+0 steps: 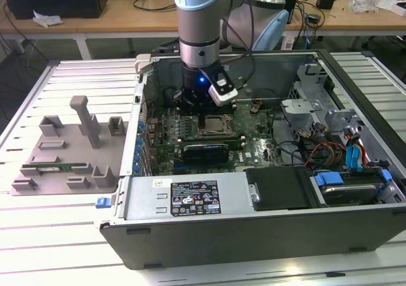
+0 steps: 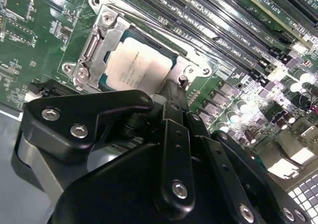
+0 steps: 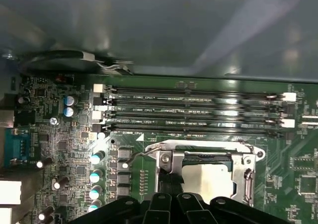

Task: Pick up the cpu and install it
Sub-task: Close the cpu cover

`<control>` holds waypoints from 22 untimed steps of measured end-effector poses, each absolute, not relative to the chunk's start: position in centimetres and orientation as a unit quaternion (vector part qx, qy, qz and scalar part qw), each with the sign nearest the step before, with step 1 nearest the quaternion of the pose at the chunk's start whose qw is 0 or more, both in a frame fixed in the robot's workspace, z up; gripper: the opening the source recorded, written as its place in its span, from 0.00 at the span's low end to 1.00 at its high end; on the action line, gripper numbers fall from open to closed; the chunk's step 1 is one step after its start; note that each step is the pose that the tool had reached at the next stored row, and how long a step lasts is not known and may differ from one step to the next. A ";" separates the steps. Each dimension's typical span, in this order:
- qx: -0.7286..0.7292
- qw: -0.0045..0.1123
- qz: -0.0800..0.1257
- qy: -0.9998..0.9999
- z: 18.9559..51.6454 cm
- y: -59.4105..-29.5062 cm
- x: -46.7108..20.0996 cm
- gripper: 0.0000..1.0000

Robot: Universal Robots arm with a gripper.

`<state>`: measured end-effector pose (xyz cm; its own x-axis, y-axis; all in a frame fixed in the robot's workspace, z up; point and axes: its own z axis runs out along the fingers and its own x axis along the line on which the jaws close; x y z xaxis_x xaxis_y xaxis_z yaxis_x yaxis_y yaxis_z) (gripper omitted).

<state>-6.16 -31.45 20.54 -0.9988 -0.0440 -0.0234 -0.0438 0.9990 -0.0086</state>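
cpu (image 2: 139, 65): lies flat inside the socket (image 2: 97, 42), upper middle of the second wrist view.
gripper (image 2: 171, 97): just at the cpu's edge; it is shut and grips nothing.
Progress: placing looks nearly done.

Bright, even overhead room light in the exterior view, white glare on the slatted table (image 1: 63, 248), computer case (image 1: 254, 235) interior in shadow, soft sheen on the cpu (image 2: 139, 65) (image 3: 206, 179) in both wrist views.
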 end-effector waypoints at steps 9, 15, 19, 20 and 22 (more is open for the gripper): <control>-0.025 0.012 -0.004 1.000 20.3 -31.4 -6.0 0.11; -0.025 0.012 -0.004 1.000 20.4 -31.4 -5.6 0.11; -0.025 0.012 -0.004 1.000 20.4 -31.4 -5.4 0.11; -0.025 0.012 -0.004 1.000 20.4 -31.4 -5.4 0.11; -0.025 0.012 -0.004 1.000 20.3 -31.4 -5.4 0.11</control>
<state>-5.39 -31.44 20.35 -0.9985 -0.0501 -0.0235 -0.0499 0.9987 -0.0085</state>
